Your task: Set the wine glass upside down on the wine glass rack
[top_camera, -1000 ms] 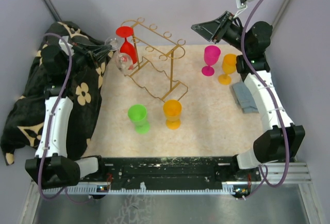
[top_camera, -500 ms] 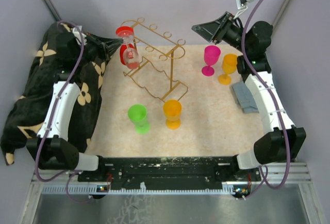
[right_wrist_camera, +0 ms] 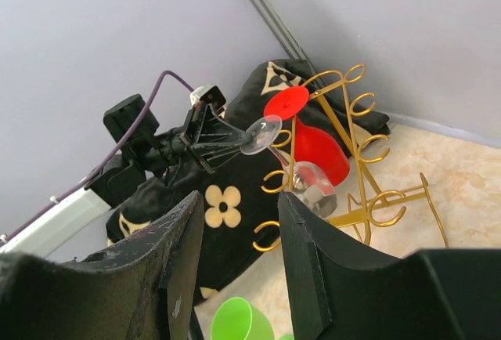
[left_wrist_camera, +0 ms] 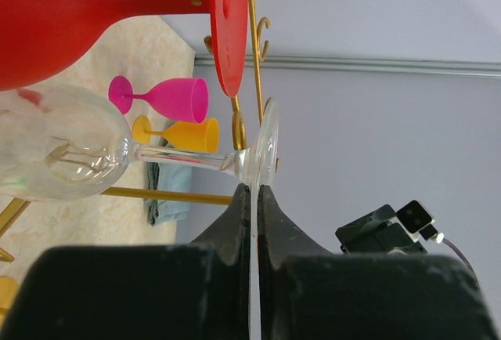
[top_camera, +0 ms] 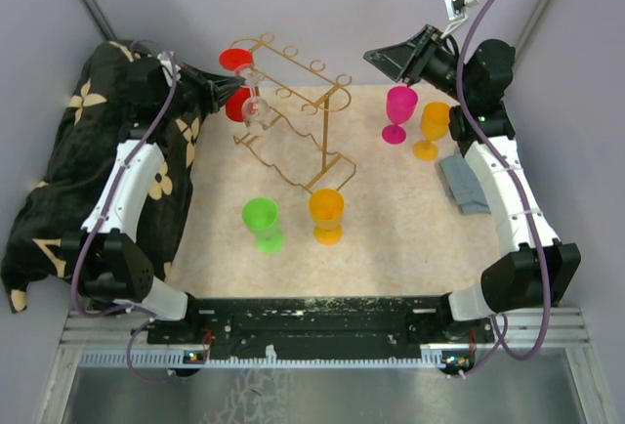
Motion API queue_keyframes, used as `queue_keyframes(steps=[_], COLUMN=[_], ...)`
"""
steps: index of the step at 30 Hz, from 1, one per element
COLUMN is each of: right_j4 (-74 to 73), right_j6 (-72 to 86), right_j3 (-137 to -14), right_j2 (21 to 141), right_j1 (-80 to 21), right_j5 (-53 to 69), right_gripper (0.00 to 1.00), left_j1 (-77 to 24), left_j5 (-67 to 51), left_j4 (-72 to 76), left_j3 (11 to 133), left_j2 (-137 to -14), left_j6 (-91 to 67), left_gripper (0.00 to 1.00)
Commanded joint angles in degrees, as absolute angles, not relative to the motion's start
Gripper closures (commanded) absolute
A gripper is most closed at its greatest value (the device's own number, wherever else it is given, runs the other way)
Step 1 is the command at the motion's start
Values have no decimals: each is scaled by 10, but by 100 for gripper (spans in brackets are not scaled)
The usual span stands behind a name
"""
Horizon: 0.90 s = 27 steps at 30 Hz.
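The gold wire wine glass rack (top_camera: 305,141) stands at the back of the mat. A red wine glass (top_camera: 237,102) hangs upside down at its left end. My left gripper (top_camera: 230,85) is shut on the foot of a clear wine glass (top_camera: 254,108), which it holds bowl-down beside the red glass, its stem against the rack's left loops. In the left wrist view the fingertips (left_wrist_camera: 243,197) pinch the clear foot (left_wrist_camera: 266,146), and the bowl (left_wrist_camera: 63,152) lies below the red glass (left_wrist_camera: 55,19). My right gripper (top_camera: 388,56) is open and empty, raised at the back right.
A green cup (top_camera: 262,221) and an orange cup (top_camera: 326,213) stand in front of the rack. A pink glass (top_camera: 398,111) and an orange glass (top_camera: 430,129) stand at the right, with a grey-blue cloth (top_camera: 464,186) near them. A black floral cloth (top_camera: 59,180) covers the left side.
My left arm has swung right and down with the clear glass, bringing it from beside the cloth to the rack's left end next to the red glass. The right arm barely moved.
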State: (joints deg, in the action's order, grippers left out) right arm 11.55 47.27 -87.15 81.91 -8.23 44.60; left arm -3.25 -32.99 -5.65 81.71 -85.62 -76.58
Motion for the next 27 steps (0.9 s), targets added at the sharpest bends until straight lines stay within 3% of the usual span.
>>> queue_keyframes(steps=[1,27], right_j4=[124,119], right_j6=[456,452], right_j3=[-894,-887], right_j2=[797,799], right_j1=[-83,-82], right_j5=[436,438], right_gripper=[57,57], left_j1=[-45,-71], left_j5=[-331,-313], left_j4=[-12,-18], left_j3=[854,874], left_j2=[-866,-903], left_j6=[-757,-734], left_gripper=[100,100])
